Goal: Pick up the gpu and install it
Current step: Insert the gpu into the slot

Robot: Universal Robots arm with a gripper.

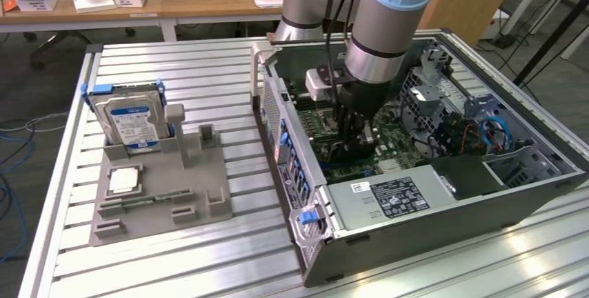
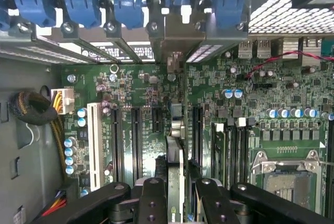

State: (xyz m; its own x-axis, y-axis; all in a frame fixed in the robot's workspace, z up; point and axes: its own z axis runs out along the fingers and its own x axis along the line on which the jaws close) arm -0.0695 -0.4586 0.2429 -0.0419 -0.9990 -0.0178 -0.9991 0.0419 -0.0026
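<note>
My gripper (image 1: 354,138) reaches down into the open computer case (image 1: 478,208), over the green motherboard (image 1: 405,139). It is opening around the gpu (image 1: 343,153), a thin black card standing upright. In the wrist view the gpu (image 2: 176,148) is seen edge-on between my two black fingers (image 2: 152,200), running along the expansion slots (image 2: 136,140). Its silver bracket end (image 2: 175,46) sits against the rear slot openings under the blue clips (image 2: 125,4). The gripper's fingers stand open on either side of the card's upper edge. Whether the card is fully down in a slot I cannot tell.
A grey fixture tray (image 1: 156,222) on the exterior view's left holds a blue-labelled hard drive (image 1: 134,122), a processor chip (image 1: 124,181) and a green memory stick (image 1: 152,200). The power supply (image 1: 391,198) sits inside the case. Desks with clutter stand behind.
</note>
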